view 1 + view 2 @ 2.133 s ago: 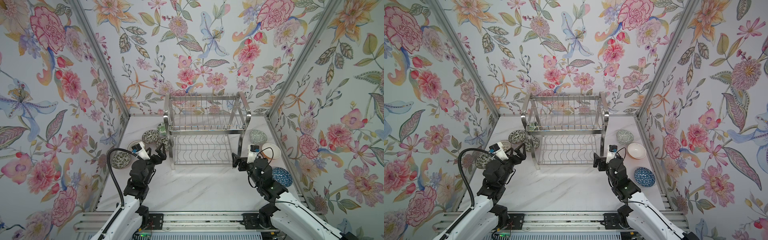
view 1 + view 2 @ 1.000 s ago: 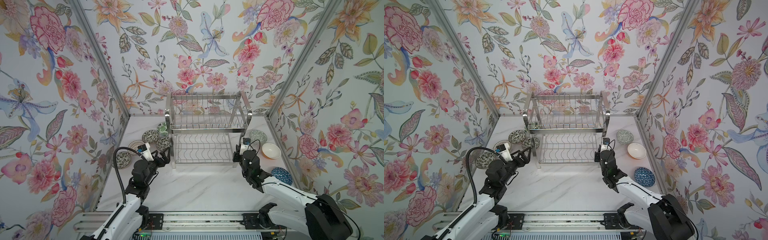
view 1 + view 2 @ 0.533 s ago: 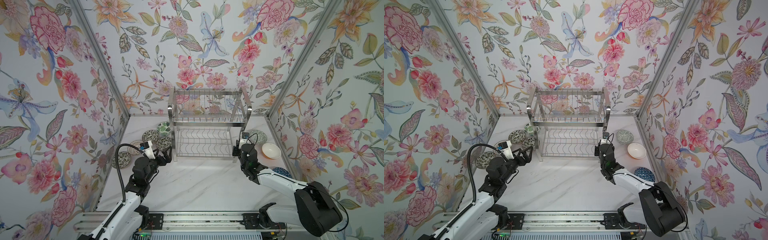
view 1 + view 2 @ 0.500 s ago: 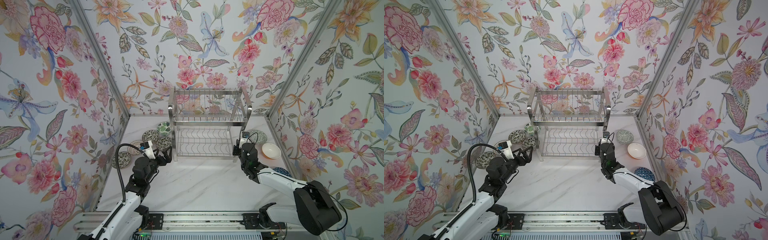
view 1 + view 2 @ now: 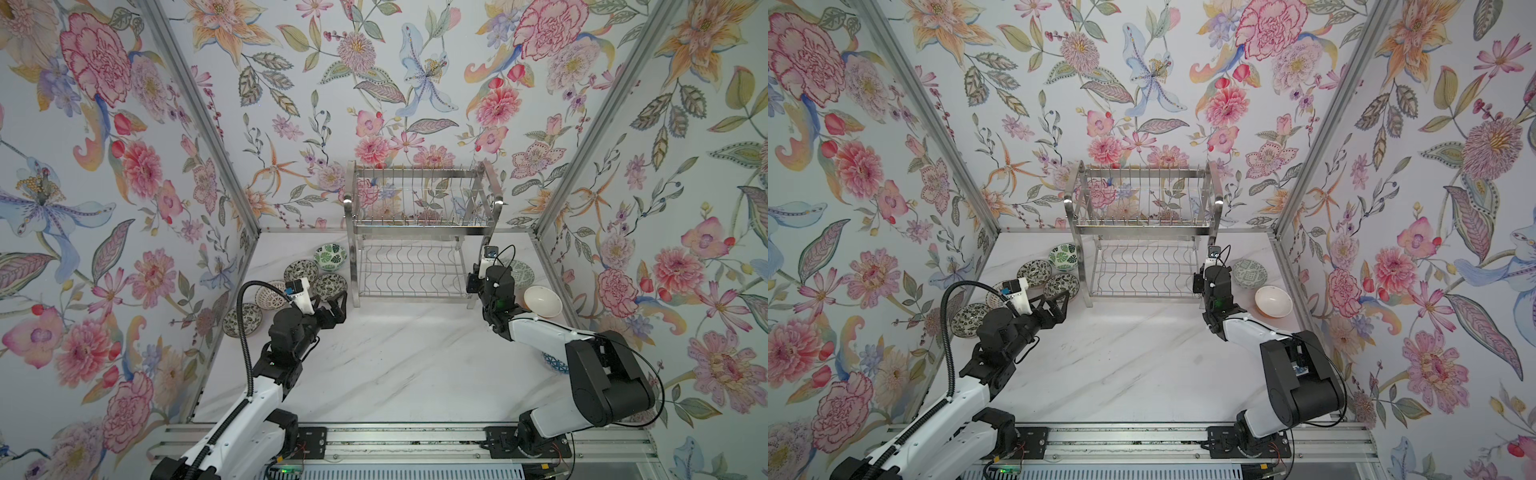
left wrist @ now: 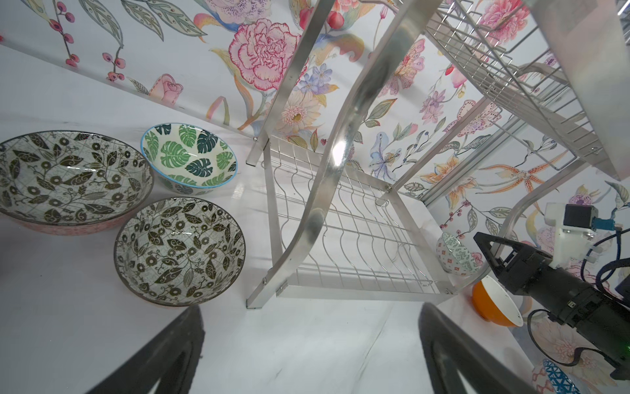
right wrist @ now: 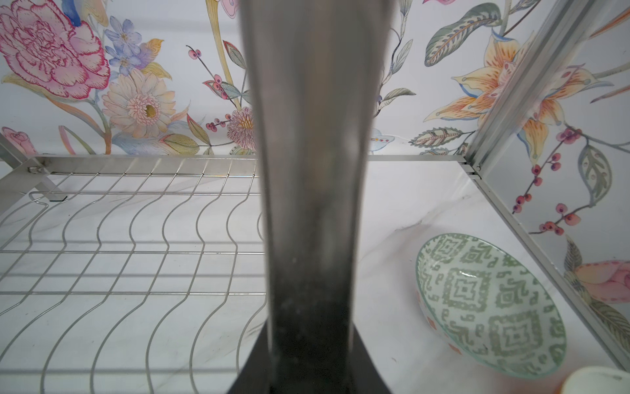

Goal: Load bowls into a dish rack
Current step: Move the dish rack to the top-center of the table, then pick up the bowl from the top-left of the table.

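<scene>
Right gripper (image 5: 471,286) was clenched on the dish rack (image 5: 415,227) at its front right leg, which filled the middle of the right wrist view. Left gripper (image 5: 334,301) was spread wide, holding nothing, near the rack's front left leg. A black-and-white floral bowl (image 5: 329,286) lay just beyond it on the marble table (image 5: 395,365). A white bowl (image 5: 542,302) sat near the right gripper, on its outer side.
</scene>
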{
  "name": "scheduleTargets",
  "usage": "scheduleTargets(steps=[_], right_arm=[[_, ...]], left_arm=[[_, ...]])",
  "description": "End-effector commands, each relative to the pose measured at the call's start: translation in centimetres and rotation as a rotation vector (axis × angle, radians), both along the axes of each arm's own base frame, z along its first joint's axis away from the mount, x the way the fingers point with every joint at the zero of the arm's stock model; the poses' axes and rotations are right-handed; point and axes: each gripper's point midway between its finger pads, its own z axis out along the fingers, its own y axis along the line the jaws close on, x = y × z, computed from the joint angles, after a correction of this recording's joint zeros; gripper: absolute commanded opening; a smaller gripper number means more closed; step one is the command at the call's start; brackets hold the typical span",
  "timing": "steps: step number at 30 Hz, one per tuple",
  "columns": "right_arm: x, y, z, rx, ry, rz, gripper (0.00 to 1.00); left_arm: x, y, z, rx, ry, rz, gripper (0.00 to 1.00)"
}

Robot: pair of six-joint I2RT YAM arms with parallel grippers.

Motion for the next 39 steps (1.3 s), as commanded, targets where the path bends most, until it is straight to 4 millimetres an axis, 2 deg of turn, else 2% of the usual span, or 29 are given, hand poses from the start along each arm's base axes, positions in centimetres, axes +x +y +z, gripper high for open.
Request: scheduleTargets(steps=[1,10,12,14,17,21,22,23,24,27,29,30,32,33,35,39], right_arm=[[1.8,0.1,1.7,0.041,-0.062,0.014,0.17],[3.0,-0.3,1.2,0.022,-0.031,0.057,0.18],[2.8,-0.3,1.3,0.031,-0.027,0.056,0.23],[2.6,-0.3,1.7,0.044,-0.025,0.056,0.33],[1.9,-0.6,1.9,0.051,-0.006,0.040,0.43],[0.6,-1.2,2.2,0.049,0.017,0.009,0.66],[0.3,-1.2,2.2,0.050,0.023,0.009,0.73],[-0.1,-1.0,2.3,0.052,0.027,0.019,0.89],[-0.6,-0.7,2.4,0.054,0.034,0.034,0.99],[-2.1,0.0,2.4,0.049,0.057,0.042,0.99],[-2.9,0.2,2.5,0.060,0.064,0.019,0.99],[-3.2,-0.1,2.7,0.091,0.058,-0.022,0.99],[-4.0,-2.2,2.9,0.272,0.048,-0.216,0.99],[-4.3,-2.2,2.6,0.339,0.097,-0.194,0.99],[-4.6,-0.4,2.8,0.418,0.164,-0.012,0.99],[-6.0,0.9,2.7,0.533,0.142,0.158,0.99]], left_arm=[[0.3,-0.1,1.0,0.024,-0.017,0.006,0.99],[1.3,0.6,0.2,0.070,0.045,0.060,0.99],[1.6,1.4,-0.1,0.096,0.072,0.109,0.99],[1.9,2.9,-0.3,0.153,0.094,0.180,0.99],[2.0,4.3,0.5,0.214,0.074,0.248,0.99],[1.8,5.9,1.9,0.216,0.045,0.337,0.99],[1.8,6.1,2.3,0.217,0.033,0.348,0.99],[1.8,6.3,2.7,0.220,0.026,0.358,0.99],[1.7,6.7,2.8,0.215,0.027,0.380,0.99],[1.1,9.1,2.6,0.175,0.065,0.514,0.99],[1.0,9.1,3.4,0.185,0.022,0.499,0.99],[0.9,9.1,3.8,0.199,0.004,0.490,0.99],[1.1,9.1,3.7,0.227,0.026,0.485,0.99],[1.3,9.1,3.0,0.243,0.070,0.479,0.99],[2.0,9.0,1.3,0.268,0.173,0.452,0.99],[2.6,8.6,-1.7,0.315,0.315,0.395,0.99]])
